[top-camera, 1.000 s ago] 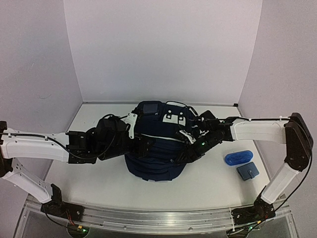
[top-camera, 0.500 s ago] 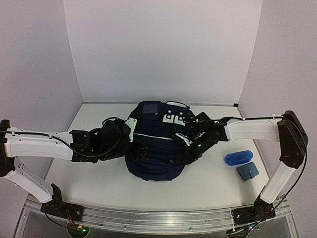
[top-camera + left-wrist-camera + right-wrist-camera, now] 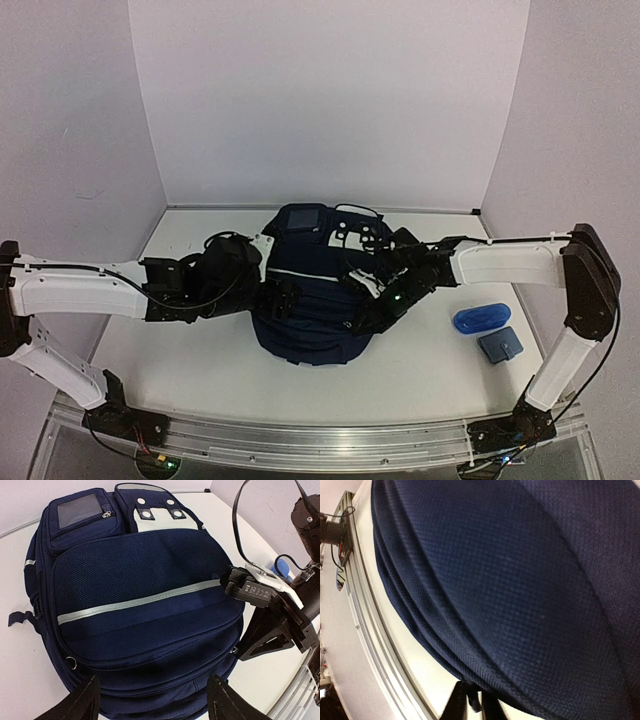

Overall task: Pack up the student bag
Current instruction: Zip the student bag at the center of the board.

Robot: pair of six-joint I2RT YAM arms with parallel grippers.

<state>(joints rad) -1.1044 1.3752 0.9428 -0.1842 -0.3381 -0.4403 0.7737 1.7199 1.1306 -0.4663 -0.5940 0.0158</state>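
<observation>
The student bag [image 3: 310, 338], navy with a grey stripe and a white dotted patch [image 3: 157, 517], lies flat on the middle of the table. It fills the left wrist view [image 3: 140, 580] and the right wrist view [image 3: 520, 580]. My left gripper [image 3: 285, 298] is open and hovers over the bag's left side, its fingers wide apart [image 3: 155, 702] above the lower zipper seams. My right gripper [image 3: 366, 318] is at the bag's right edge, shut [image 3: 474, 707] on a small dark zipper pull [image 3: 473, 700] under the bag's rim. It also shows in the left wrist view [image 3: 265, 635].
A small blue pouch [image 3: 480, 318] and a grey-blue square item [image 3: 500, 346] lie on the table right of the bag. White walls stand close at the back and both sides. A metal rail [image 3: 320, 440] runs along the near edge.
My left gripper has moved a little left and down over the bag. My right gripper has stayed almost in place at the bag's right edge, and closed.
</observation>
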